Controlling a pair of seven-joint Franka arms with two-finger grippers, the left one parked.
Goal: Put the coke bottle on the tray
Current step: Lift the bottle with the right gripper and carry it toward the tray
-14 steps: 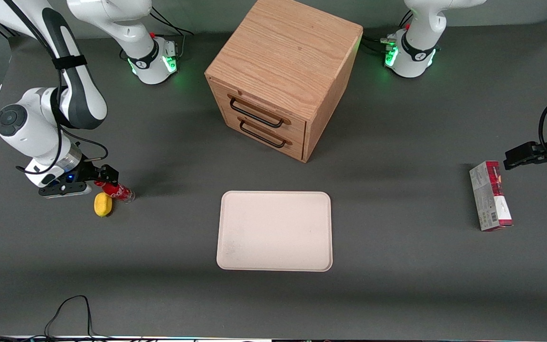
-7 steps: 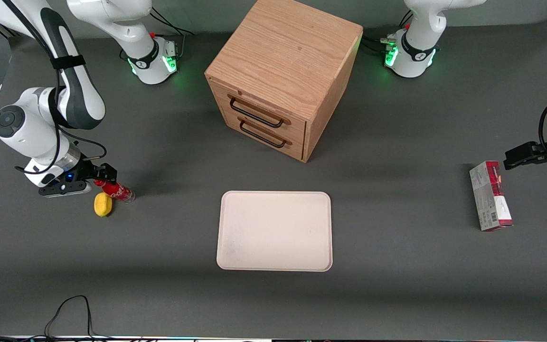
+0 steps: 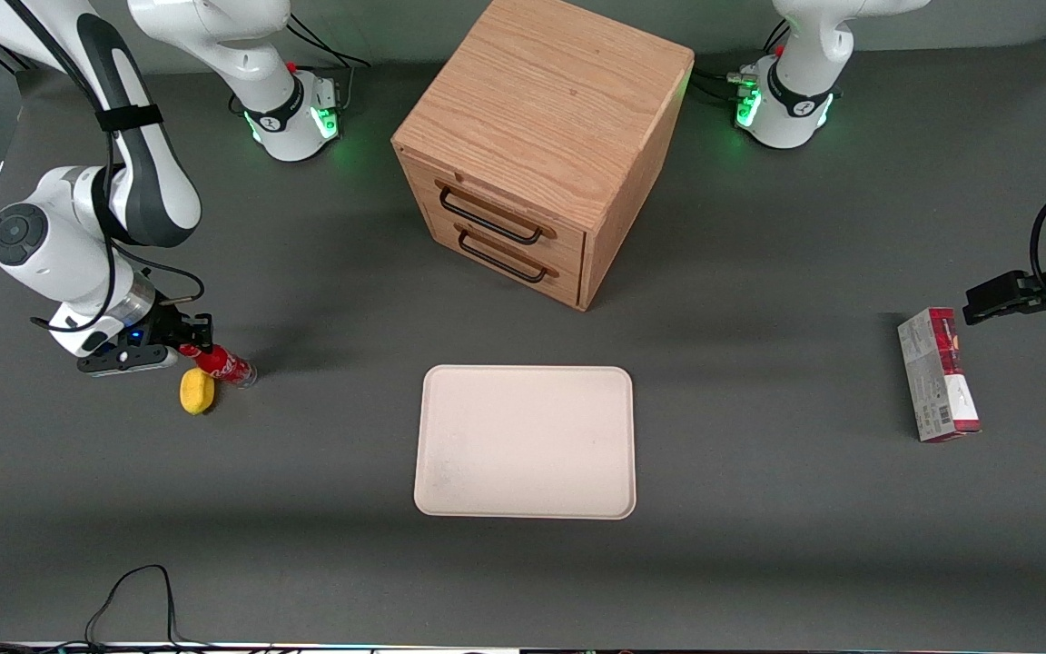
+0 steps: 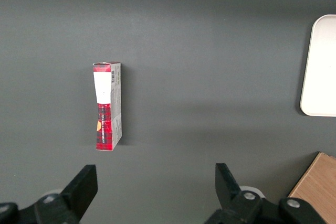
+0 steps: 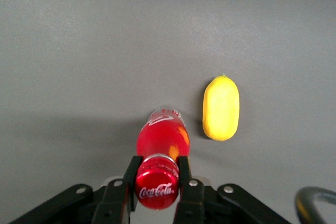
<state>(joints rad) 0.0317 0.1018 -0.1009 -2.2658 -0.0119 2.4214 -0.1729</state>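
The coke bottle (image 3: pixel 222 365), slim with a red cap and red label, stands on the dark table toward the working arm's end. In the right wrist view the bottle (image 5: pixel 161 139) is seen from above. My right gripper (image 3: pixel 192 346) is at the bottle's top and shut on it: the fingers (image 5: pixel 183 170) press both sides of the cap and neck (image 5: pixel 157 186). The cream tray (image 3: pixel 526 441) lies flat in the middle of the table, nearer to the front camera than the drawer cabinet, well apart from the bottle. Its edge shows in the left wrist view (image 4: pixel 320 66).
A yellow lemon-like lump (image 3: pixel 197 391) lies right beside the bottle, nearer the front camera; it shows in the right wrist view (image 5: pixel 221 107). A wooden two-drawer cabinet (image 3: pixel 537 145) stands farther back. A red-and-white carton (image 3: pixel 938 374) lies toward the parked arm's end.
The gripper has closed on the bottle's top, and the bottle still stands. Its base has stayed in place beside the lemon.
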